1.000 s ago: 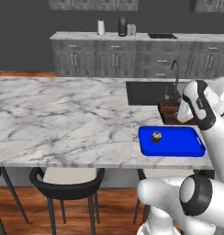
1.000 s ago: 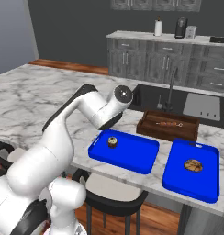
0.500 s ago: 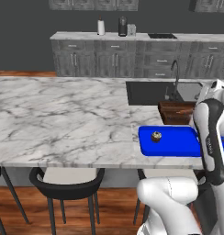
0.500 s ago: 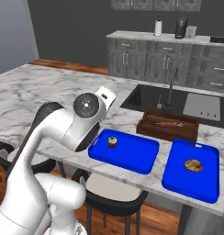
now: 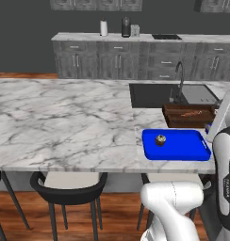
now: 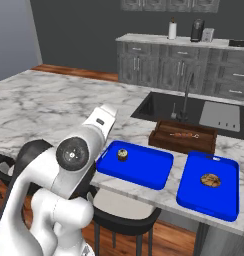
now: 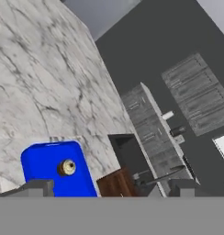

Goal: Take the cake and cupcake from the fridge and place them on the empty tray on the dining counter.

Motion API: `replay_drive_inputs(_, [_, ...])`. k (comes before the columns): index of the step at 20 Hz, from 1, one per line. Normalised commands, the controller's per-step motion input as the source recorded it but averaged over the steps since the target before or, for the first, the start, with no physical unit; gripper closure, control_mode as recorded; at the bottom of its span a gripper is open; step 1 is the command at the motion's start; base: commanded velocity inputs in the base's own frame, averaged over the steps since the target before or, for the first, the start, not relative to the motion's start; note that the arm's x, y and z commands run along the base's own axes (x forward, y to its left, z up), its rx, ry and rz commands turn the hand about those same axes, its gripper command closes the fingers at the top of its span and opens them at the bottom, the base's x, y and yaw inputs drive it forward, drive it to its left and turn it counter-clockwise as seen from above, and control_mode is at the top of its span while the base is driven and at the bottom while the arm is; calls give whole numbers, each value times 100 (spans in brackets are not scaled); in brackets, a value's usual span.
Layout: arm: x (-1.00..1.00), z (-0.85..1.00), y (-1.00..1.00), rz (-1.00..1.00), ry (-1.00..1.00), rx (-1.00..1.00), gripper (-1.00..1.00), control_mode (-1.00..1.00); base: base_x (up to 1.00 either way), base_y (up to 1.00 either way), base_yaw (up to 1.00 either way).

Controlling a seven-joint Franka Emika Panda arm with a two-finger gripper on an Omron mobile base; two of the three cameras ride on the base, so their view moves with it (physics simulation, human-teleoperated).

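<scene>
The cupcake (image 5: 160, 140) (image 6: 122, 154) (image 7: 66, 167), brown with a cream top, stands upright on the blue tray (image 5: 183, 149) (image 6: 144, 167) (image 7: 40, 160) near the front edge of the marble dining counter (image 5: 65, 117) (image 6: 44, 100) (image 7: 31, 69). My gripper (image 7: 111, 189) is open, its dark tips wide apart with nothing between them. It looks slantwise across the counter, with the tray at the bottom of its view. The cake and the fridge are out of view.
A dark brown wooden tray (image 5: 188, 116) (image 6: 183, 136) lies just behind the blue tray, in front of the black sink (image 5: 154, 94) (image 6: 194, 110) and its tap. A second blue tray (image 6: 209, 186) to the right holds a flat brown round item. Black stools stand under the counter's front edge.
The arm has pulled back from over the blue tray and folded up towards the base. The cupcake has stayed in place on the tray. The gripper stays open.
</scene>
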Motion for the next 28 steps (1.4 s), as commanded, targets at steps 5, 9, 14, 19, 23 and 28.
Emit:
replay_drive_inputs(5, [0, 0, 0, 0, 0, 0, -100, 100, -51, 0, 1])
replay_drive_inputs(9, [0, 0, 0, 0, 0, 0, -100, 100, -62, 17, 29])
replay_drive_inputs(14, [0, 0, 0, 0, 0, 0, -100, 100, -29, 44, 75])
replay_drive_inputs(19, [0, 0, 0, 0, 0, 0, -100, 100, 0, 28, 98])
replay_drive_inputs(23, [0, 0, 0, 0, 0, 0, -100, 100, 0, 21, 99])
replay_drive_inputs(28, [0, 0, 0, 0, 0, 0, -100, 100, 0, 35, 88])
